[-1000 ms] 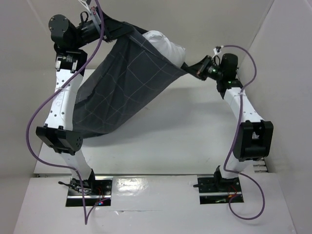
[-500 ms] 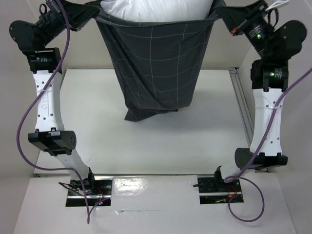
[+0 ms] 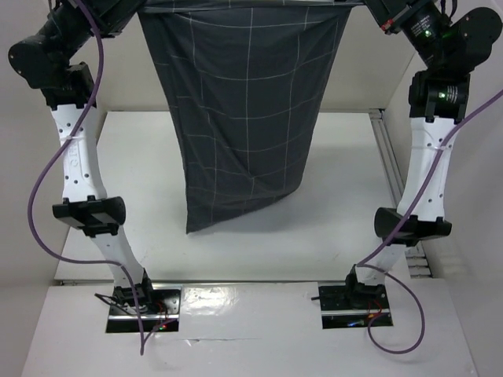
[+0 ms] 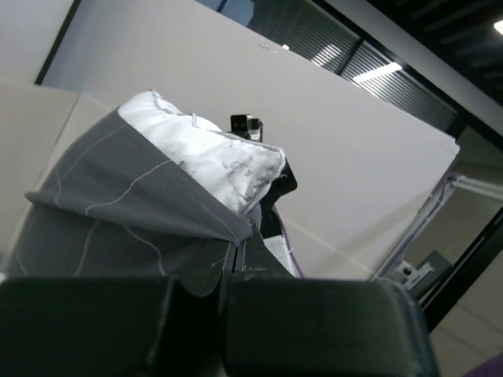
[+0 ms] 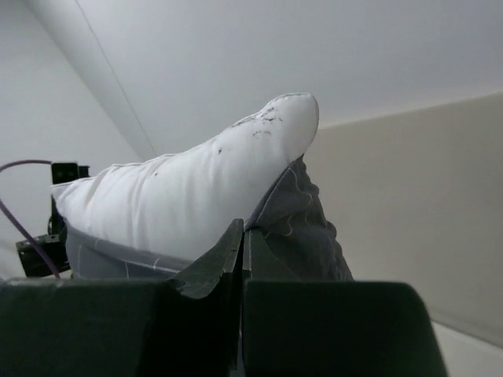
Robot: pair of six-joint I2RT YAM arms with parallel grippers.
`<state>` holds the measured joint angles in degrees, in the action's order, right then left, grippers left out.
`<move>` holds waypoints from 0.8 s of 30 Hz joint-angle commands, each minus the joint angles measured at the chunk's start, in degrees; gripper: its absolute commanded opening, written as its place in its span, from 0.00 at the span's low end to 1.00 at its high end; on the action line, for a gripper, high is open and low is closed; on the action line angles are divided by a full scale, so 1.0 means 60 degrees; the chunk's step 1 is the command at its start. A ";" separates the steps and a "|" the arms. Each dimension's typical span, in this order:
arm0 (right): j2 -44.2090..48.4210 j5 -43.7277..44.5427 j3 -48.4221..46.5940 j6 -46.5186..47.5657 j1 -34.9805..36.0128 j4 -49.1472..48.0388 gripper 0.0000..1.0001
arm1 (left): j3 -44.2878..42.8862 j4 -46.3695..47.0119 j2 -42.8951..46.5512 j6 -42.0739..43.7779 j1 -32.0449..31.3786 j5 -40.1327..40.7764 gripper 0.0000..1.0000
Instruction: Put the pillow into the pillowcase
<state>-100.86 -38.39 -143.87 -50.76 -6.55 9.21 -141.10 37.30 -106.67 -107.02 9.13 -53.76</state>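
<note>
Fabric fills the middle of the overhead frame: the pillowcase (image 3: 247, 118), charcoal with a thin pale grid, hangs flat from the top edge. Its bottom hem slants lower toward the left. Whether that low corner touches the white table (image 3: 338, 220) cannot be told.

No writing can be read on the cloth or on the arms.

In the left wrist view the left gripper (image 4: 228, 263) has its jaws pressed together on a fold of the pillowcase rim at lower centre. The pillow (image 4: 212, 153) bulges white out of the opening just above. In the right wrist view the right gripper (image 5: 241, 243) is likewise pinched tight on the rim. One pillow corner rises toward upper centre and carries small dark specks (image 5: 267, 118). From overhead the pillow is out of view past the top edge of the frame.

Both arms reach up to the top corners of the overhead frame, with purple cables (image 3: 47, 181) looping beside them. Pale enclosure walls (image 3: 23, 157) stand on both sides of the table. Ceiling lights (image 4: 377, 72) show at the upper right of the left wrist view.
</note>
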 commanded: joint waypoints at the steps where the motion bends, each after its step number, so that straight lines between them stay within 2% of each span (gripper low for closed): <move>1: 0.1307 0.1753 0.0207 -0.0329 -0.0944 -0.2366 0.00 | -0.1594 0.2435 -0.0664 -0.2725 0.0997 0.2219 0.00; 2: 0.1761 0.2045 0.0959 -0.0329 -0.0945 -0.2791 0.00 | -0.1026 0.3122 -0.0142 -0.3048 0.1086 0.2424 0.00; 3: 0.2404 0.2048 0.1662 -0.0430 -0.0945 -0.3172 0.00 | 0.0604 0.3811 0.0342 -0.3081 0.1174 0.2325 0.00; 4: 0.2541 0.1860 0.2496 -0.0431 -0.0945 -0.3379 0.00 | 0.1520 0.3818 0.0869 -0.2791 0.1174 0.2077 0.00; 5: 0.2542 0.1481 0.2823 -0.0431 -0.0815 -0.3207 0.00 | 0.2326 0.3484 0.1411 -0.2237 0.1087 0.1741 0.00; 6: 0.2542 0.1346 0.3146 0.0381 -0.0538 -0.2988 0.00 | 0.3045 0.2886 0.2388 -0.0738 0.0956 0.0926 0.00; 7: 0.2441 0.1345 0.3700 0.0969 0.0263 -0.1826 0.00 | 0.4227 0.1358 0.2775 0.0075 0.0491 0.0555 0.00; 10: 0.2337 0.1667 0.4654 0.2290 0.1162 -0.0484 0.00 | 0.5553 0.0101 0.3204 0.1690 -0.0302 -0.0426 0.00; 12: 0.2337 0.1537 0.4821 0.1973 0.1048 -0.1020 0.00 | 0.5325 0.0532 0.2781 0.1433 -0.0538 -0.0722 0.00; 13: 0.2337 0.1535 0.4297 0.1841 0.1047 -0.1124 0.00 | 0.4873 0.0957 0.2416 0.0619 -0.0626 -0.0868 0.00; 14: 0.1946 0.1695 0.2508 0.1839 0.0946 -0.0864 0.00 | 0.3390 0.1367 0.1572 0.0205 -0.0729 -0.0957 0.00; 15: 0.1681 0.1899 0.1417 0.1839 0.0858 -0.0644 0.00 | 0.2316 0.1313 0.1099 -0.0075 -0.0730 -0.0957 0.00; 16: 0.1431 0.1989 0.0420 0.1839 0.0610 -0.0482 0.00 | -0.0145 0.0805 0.0645 -0.0194 -0.0614 -0.0827 0.00; 17: 0.1269 0.2105 -0.0649 0.1709 0.0492 -0.0582 0.00 | -0.1185 0.0336 -0.0041 -0.0195 -0.0439 -0.0652 0.00; 18: 0.1529 0.2397 -0.0544 0.1708 0.0374 -0.0859 0.00 | -0.1776 0.0186 -0.0048 -0.0355 -0.0219 -0.0389 0.00; 19: 0.1938 0.2632 -0.0006 0.1592 0.0228 -0.1253 0.00 | -0.1346 0.0997 0.0053 -0.0980 0.0377 0.0136 0.00; 20: 0.2942 0.2866 0.1653 0.1590 0.0227 -0.2258 0.00 | -0.0617 0.1556 0.0402 -0.1233 0.0659 0.0359 0.00; 21: 0.3358 0.3086 0.2409 0.1474 0.0140 -0.2630 0.00 | 0.0101 0.1866 0.1276 -0.1235 0.0879 0.0520 0.00; 22: 0.3609 0.3219 0.2909 0.1473 0.0139 -0.2794 0.00 | 0.0703 0.1869 0.1662 -0.1076 0.1026 0.0522 0.00; 24: 0.3452 0.2783 0.3250 0.1356 0.0139 -0.2417 0.00 | 0.1484 0.0571 0.2060 0.0181 0.0839 0.0333 0.00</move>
<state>-84.73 -30.11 -124.88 -43.09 -2.92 6.83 -133.80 38.72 -102.10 -109.45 12.19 -59.16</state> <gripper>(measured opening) 0.010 0.038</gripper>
